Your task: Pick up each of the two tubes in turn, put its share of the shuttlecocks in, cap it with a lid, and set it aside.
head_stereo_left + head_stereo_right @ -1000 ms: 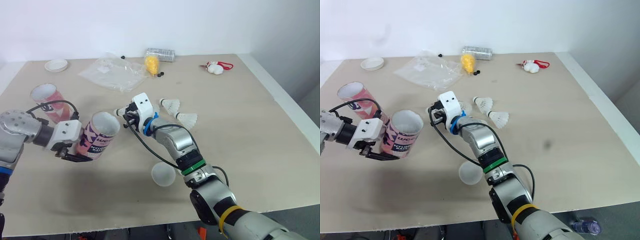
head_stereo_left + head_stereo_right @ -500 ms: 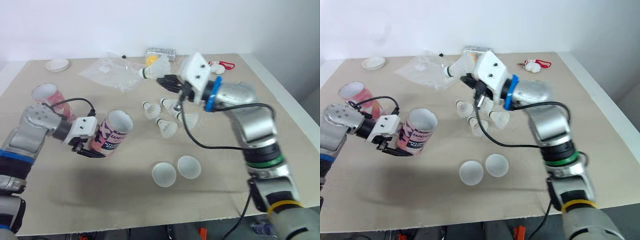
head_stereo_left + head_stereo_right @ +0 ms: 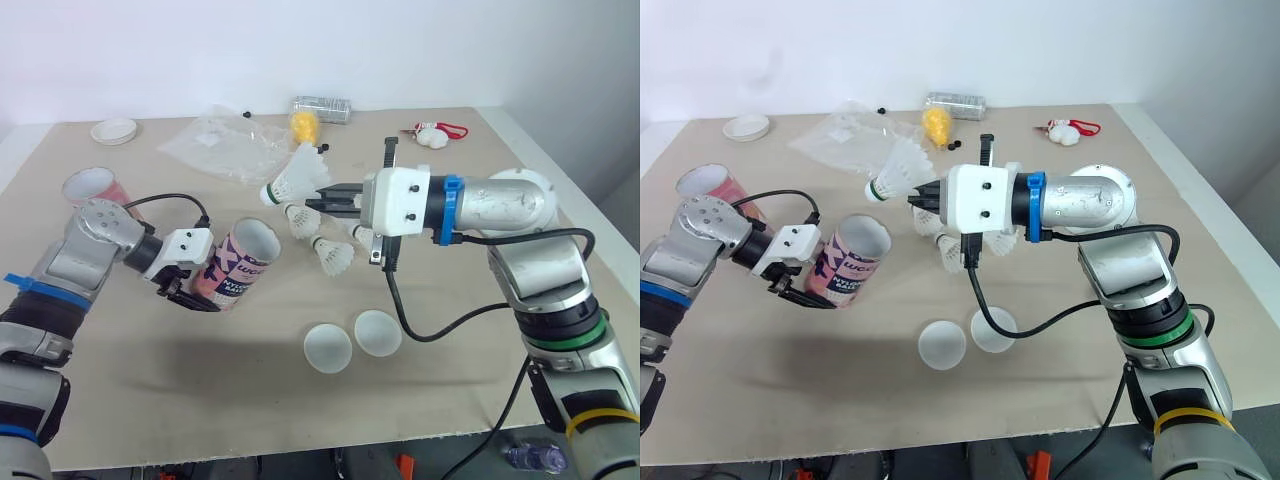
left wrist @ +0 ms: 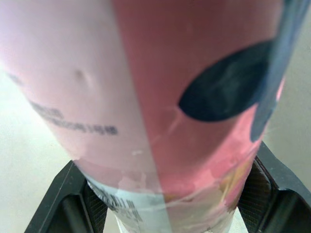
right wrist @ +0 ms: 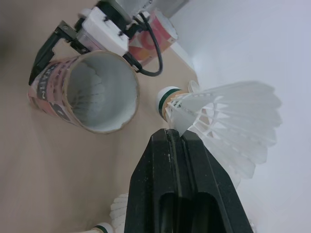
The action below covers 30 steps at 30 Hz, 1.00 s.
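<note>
Pink tube (image 3: 240, 265) is clamped in my left gripper (image 3: 197, 285), lifted off the table (image 3: 200, 400) and tipped so that its open mouth faces three o'clock. My right gripper (image 3: 330, 192) is closed on the feathers of one shuttlecock (image 3: 297, 178), with the cork pointing toward nine o'clock, near the tube's mouth but not yet in it. I judge the task to be at an early stage, with the first tube being loaded. From my right wrist the inside of the tube shows a ribbed shape that may be a shuttlecock already in there, though I cannot tell for sure.

A lot is left to do. Loose shuttlecocks (image 3: 332, 255) lie at the table's centre, just under my right gripper. Both lids (image 3: 327, 348) sit side by side at six o'clock, and neither is on a tube. The second tube (image 3: 92, 188) lies uncapped at nine o'clock, behind my left arm.

A plastic bag (image 3: 225, 145) lies at eleven o'clock, a small white dish (image 3: 112, 131) at ten, a yellow thing (image 3: 305, 126) and a silver packet (image 3: 320, 107) at twelve, and a red-and-white thing (image 3: 433, 135) at one. None of these blocks the short path from shuttlecock to tube. What I think needs care is lining the cork up with the tilted mouth.
</note>
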Available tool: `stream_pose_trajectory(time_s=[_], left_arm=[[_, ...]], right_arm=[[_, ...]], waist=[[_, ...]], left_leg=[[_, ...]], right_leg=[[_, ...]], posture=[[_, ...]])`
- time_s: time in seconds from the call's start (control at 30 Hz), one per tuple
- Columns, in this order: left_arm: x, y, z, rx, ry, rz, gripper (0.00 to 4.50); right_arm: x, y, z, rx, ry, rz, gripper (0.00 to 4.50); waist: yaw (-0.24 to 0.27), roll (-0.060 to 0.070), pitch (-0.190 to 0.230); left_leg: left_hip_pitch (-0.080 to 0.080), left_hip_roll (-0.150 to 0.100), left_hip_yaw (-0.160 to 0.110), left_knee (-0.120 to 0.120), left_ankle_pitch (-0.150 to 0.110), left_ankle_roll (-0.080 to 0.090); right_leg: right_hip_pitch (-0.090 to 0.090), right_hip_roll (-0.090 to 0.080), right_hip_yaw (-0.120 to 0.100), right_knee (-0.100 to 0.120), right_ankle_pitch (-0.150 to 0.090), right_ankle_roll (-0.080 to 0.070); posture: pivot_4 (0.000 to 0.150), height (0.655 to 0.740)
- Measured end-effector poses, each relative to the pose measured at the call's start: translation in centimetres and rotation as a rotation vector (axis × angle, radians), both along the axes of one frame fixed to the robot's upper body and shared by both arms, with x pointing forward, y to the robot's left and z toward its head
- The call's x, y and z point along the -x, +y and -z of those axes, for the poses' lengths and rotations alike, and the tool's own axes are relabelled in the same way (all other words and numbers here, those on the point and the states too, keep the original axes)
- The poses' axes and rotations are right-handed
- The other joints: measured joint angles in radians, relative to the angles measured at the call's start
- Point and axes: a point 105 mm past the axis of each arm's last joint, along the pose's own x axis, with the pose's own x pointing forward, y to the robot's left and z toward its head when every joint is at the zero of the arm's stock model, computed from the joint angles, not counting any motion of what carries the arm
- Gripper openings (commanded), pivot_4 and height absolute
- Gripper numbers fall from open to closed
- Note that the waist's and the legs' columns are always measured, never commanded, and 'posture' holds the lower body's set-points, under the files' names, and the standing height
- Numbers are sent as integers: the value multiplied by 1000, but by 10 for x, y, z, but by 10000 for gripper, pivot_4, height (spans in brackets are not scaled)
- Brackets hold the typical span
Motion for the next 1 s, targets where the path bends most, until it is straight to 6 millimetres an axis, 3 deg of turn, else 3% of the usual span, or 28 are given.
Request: stream_pose_trajectory(time_s=[0.17,0.6,0.63,0.73,0.9,1.0], left_arm=[[-3,-5,2,6,-23,16,30271],[-11,-11,4,24,-41,-2,30271],[-11,-12,4,26,-42,-1,30271],[-12,-14,3,29,-45,4,30271],[-12,-16,3,36,-42,3,30271],[-12,-16,3,37,-43,1,30271]], right_arm=[[8,5,16,46,37,-40,355],[16,6,23,119,-1,-100,355],[15,7,26,133,-3,-104,6720],[10,10,30,147,-1,-108,18619],[8,15,28,138,-4,-122,43128],[9,15,23,59,111,-128,44606]], waist=[[4,0,0],[19,0,0],[20,0,0],[27,0,0],[30,0,0],[30,0,0]], left_leg=[[0,0,0,1,0,0],[3,0,0,2,5,-1],[3,0,0,2,5,-1],[3,0,0,2,6,-1],[3,0,0,2,6,-1],[3,0,0,2,6,-1]], right_leg=[[1,0,0,0,0,0],[4,-1,0,0,4,3],[4,0,0,0,5,3],[4,0,0,0,5,3],[4,-1,0,0,5,3],[4,-1,0,0,5,3]], posture=[[1500,7400],[1500,7400],[1500,7400],[1500,7400],[1500,7400],[1500,7400]])
